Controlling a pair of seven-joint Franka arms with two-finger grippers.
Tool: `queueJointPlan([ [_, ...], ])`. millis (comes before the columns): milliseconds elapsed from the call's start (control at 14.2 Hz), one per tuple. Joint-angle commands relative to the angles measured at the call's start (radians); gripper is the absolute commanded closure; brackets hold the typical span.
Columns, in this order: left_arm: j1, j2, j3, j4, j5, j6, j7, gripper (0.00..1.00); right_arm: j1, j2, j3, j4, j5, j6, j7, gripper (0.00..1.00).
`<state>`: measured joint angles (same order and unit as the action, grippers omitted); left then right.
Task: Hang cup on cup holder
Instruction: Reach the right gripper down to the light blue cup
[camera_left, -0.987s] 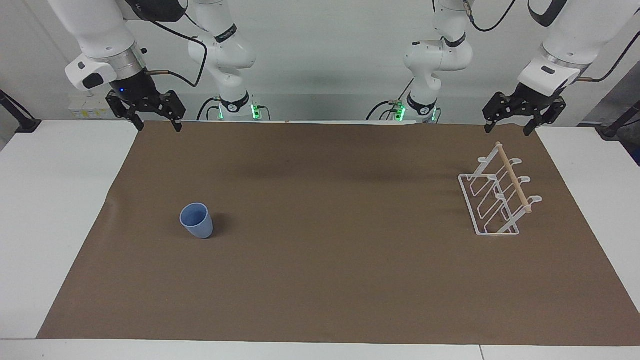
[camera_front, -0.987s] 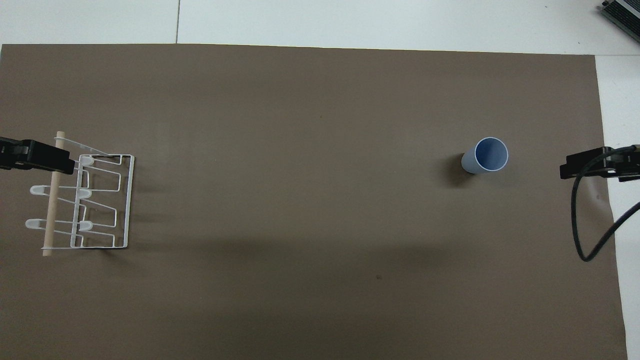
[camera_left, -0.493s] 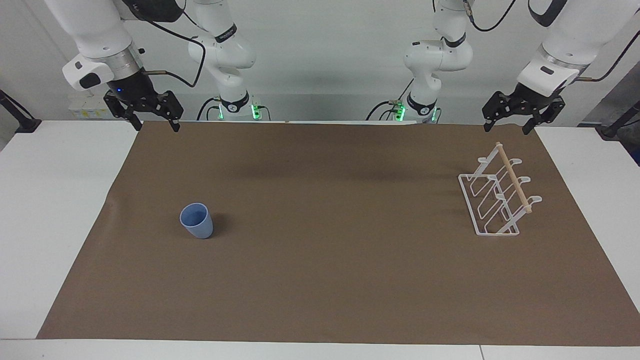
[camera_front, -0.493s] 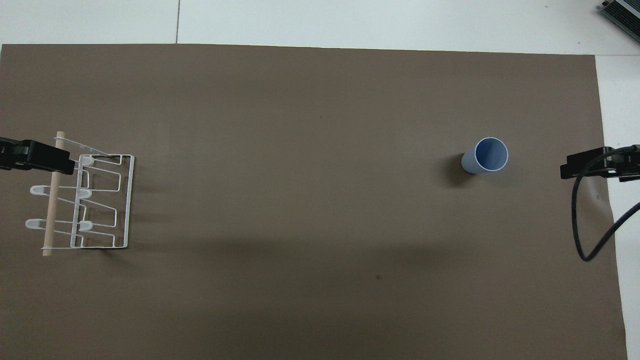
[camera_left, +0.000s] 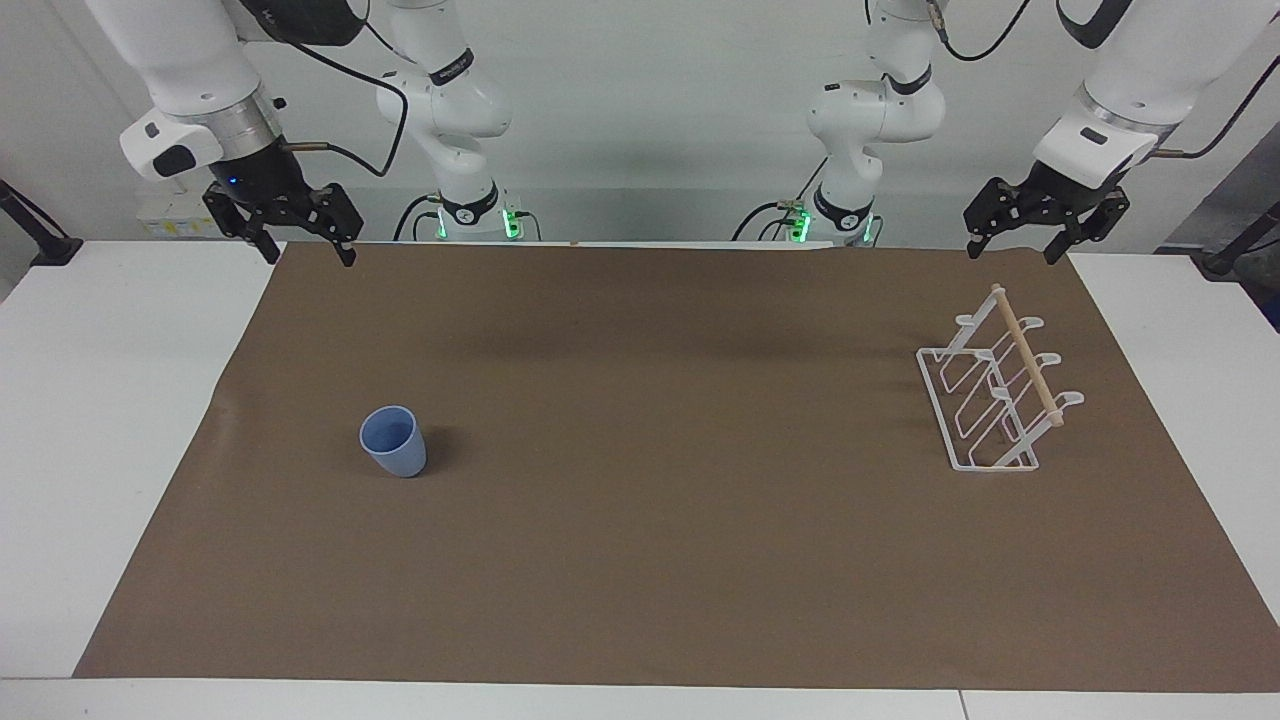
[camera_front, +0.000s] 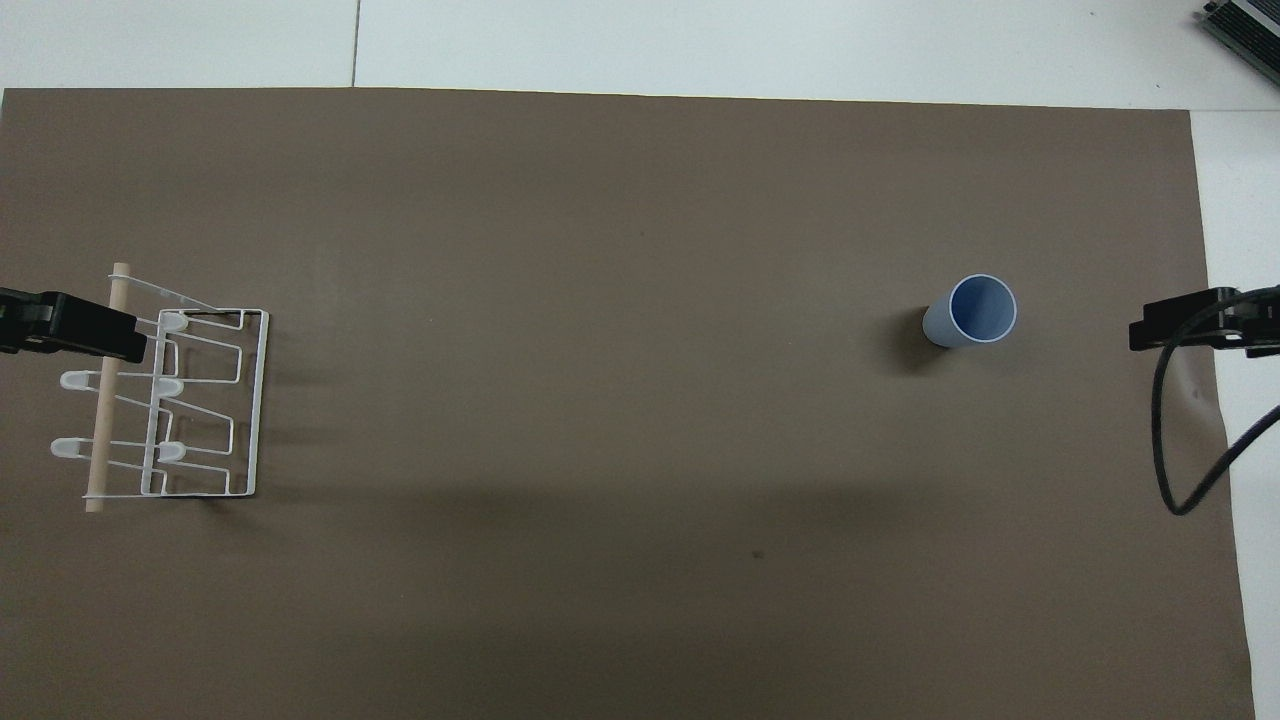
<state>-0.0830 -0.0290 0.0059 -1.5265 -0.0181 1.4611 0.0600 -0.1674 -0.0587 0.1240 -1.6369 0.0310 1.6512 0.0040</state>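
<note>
The light blue cup (camera_left: 394, 441) stands upright, mouth up, on the brown mat toward the right arm's end of the table; it also shows in the overhead view (camera_front: 970, 311). The white wire cup holder (camera_left: 1000, 385) with its wooden dowel stands toward the left arm's end, with nothing on it, and also shows in the overhead view (camera_front: 180, 400). My right gripper (camera_left: 308, 255) hangs open and empty, raised over the mat's edge by the robots, well clear of the cup. My left gripper (camera_left: 1010, 257) hangs open and empty, raised over the mat's edge by the cup holder.
The brown mat (camera_left: 650, 500) covers most of the white table (camera_left: 100, 400). A black cable (camera_front: 1170, 430) loops down from the right arm over the mat's end. Only the grippers' tips show in the overhead view, the left gripper (camera_front: 70, 325) and the right gripper (camera_front: 1190, 325).
Both grippers have barely moved. The cup and the cup holder have not moved.
</note>
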Motion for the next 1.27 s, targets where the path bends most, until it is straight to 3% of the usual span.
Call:
queueJointPlan([
  [0,-0.001,-0.019,-0.004,-0.015,0.017,0.007,0.009,0.0,0.045,-0.065,0.005,-0.174,0.02,0.236,0.005,0.0],
  [141,0.0,-0.019,-0.004,-0.02,0.017,0.012,0.008,0.0,0.057,-0.063,0.005,-0.26,0.02,0.353,0.004,0.0],
  [705,-0.001,-0.019,-0.007,-0.021,0.009,0.022,0.009,0.0,0.08,0.18,0.003,-0.287,0.02,0.6,0.005,0.0],
  [1198,0.0,-0.023,-0.007,-0.038,-0.013,0.05,0.011,0.0,0.103,0.237,0.005,-0.382,0.018,0.755,0.013,0.0],
])
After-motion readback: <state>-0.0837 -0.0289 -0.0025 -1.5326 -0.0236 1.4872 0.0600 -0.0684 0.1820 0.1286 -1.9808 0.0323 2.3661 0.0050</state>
